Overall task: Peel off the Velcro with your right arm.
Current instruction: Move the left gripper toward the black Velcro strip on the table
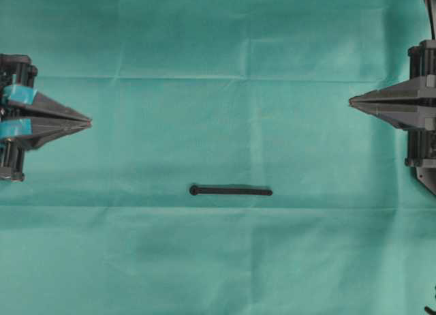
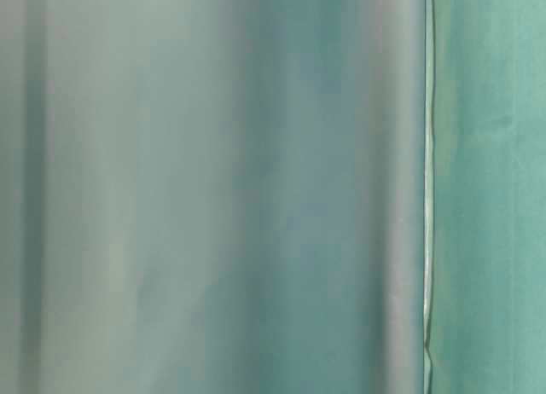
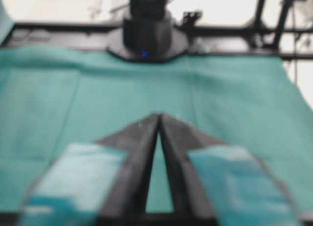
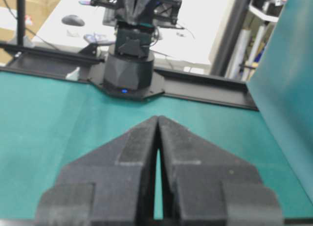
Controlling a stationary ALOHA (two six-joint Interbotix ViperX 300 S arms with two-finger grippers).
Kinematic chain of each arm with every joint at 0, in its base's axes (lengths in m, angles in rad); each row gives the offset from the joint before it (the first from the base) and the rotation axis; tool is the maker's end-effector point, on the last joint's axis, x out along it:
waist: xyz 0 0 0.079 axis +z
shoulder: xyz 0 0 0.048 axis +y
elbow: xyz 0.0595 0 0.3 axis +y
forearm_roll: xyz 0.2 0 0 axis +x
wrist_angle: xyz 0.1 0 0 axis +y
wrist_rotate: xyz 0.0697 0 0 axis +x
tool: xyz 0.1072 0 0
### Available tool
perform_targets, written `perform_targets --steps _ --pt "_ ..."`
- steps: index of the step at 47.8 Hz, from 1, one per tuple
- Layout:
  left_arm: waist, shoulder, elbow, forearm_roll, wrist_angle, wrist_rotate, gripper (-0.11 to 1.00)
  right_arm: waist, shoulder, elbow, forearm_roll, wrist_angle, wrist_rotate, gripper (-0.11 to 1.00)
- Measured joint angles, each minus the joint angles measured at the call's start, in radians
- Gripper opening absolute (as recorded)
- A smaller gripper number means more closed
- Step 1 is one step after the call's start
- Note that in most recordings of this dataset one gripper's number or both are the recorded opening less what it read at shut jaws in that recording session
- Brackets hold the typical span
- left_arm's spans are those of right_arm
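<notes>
The Velcro point(image 1: 231, 191) is a thin black strip lying flat on the green cloth point(image 1: 218, 49), just below the middle, with its rounded knob at the left end. At the right edge, far up and right of the strip, the right arm's gripper point(image 1: 351, 101) points left; its plain black fingers meet at the tips point(image 4: 157, 119), shut on nothing. Over at the left edge the teal-striped left gripper point(image 1: 89, 121) points right, its tips also together point(image 3: 159, 116) and empty. Neither wrist view shows the strip.
Green cloth with fold lines covers the whole table. Each wrist view shows the opposite arm's base point(image 3: 146, 37) point(image 4: 129, 64) beyond a black frame rail. Raised cloth point(image 4: 286, 89) stands at the right of the right wrist view. The table-level view shows only blurred cloth point(image 2: 213, 189).
</notes>
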Motion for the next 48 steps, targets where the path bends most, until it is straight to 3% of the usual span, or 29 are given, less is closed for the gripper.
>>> perform_targets --steps 8,11,20,36,48 --pt "0.000 0.009 -0.008 0.000 -0.018 -0.003 0.79 0.000 0.000 0.011 0.000 -0.008 0.000 0.03" --pt "0.000 0.009 -0.008 0.000 -0.021 -0.003 0.90 0.000 0.000 0.018 0.000 -0.021 0.000 0.14" --pt "0.000 0.031 -0.017 0.000 -0.026 -0.011 0.90 0.000 0.002 0.026 0.000 -0.041 0.000 0.63" --pt "0.000 0.179 -0.097 -0.002 -0.089 -0.025 0.90 0.000 0.000 0.028 0.000 -0.041 0.000 0.63" --pt "-0.005 0.350 -0.218 -0.002 -0.107 -0.026 0.90 0.000 0.000 0.041 0.000 -0.041 0.000 0.63"
